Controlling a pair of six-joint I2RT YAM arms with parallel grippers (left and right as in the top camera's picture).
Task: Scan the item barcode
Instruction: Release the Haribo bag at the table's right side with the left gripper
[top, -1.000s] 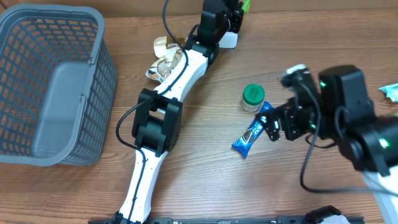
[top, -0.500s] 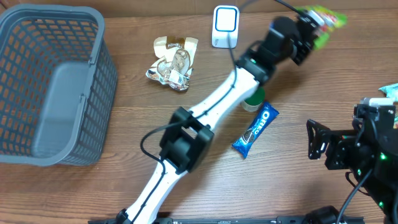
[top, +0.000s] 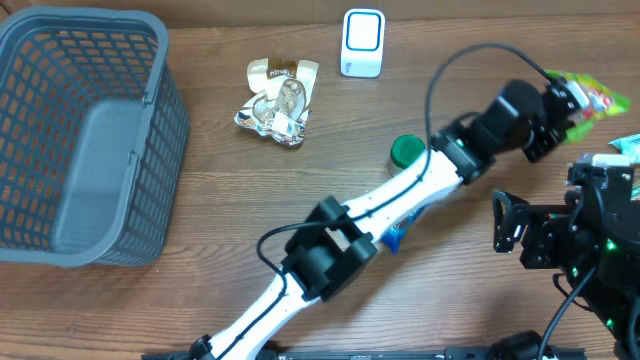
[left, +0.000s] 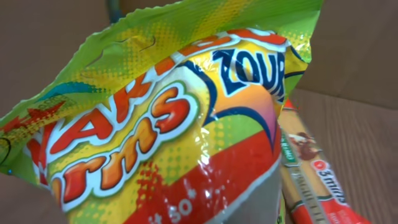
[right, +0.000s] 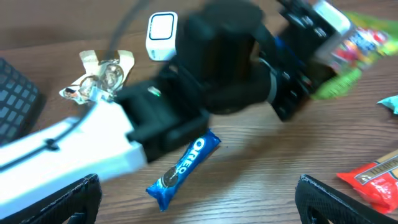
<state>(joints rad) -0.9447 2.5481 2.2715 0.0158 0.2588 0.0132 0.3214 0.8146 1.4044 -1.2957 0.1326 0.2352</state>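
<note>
My left gripper (top: 563, 103) reaches across to the far right of the table, shut on a green, yellow and red candy bag (top: 597, 99). That bag (left: 174, 112) fills the left wrist view and hides the fingers there. The white barcode scanner (top: 362, 43) stands at the back centre, well left of the bag, and shows in the right wrist view as well (right: 162, 28). My right gripper (right: 199, 205) is open over bare wood to the right of a blue Oreo bar (right: 184, 168), with nothing between its fingers.
A grey basket (top: 80, 140) stands at the left. A crumpled wrapper (top: 275, 100) lies near the scanner and a green-lidded jar (top: 406, 151) beside the left arm. A red snack pack (right: 373, 177) and a teal packet (top: 628, 145) lie at the right.
The left arm has swung from the scanner to the far right, carrying the candy bag. The right arm pulled back to the right earlier and has held still since.
</note>
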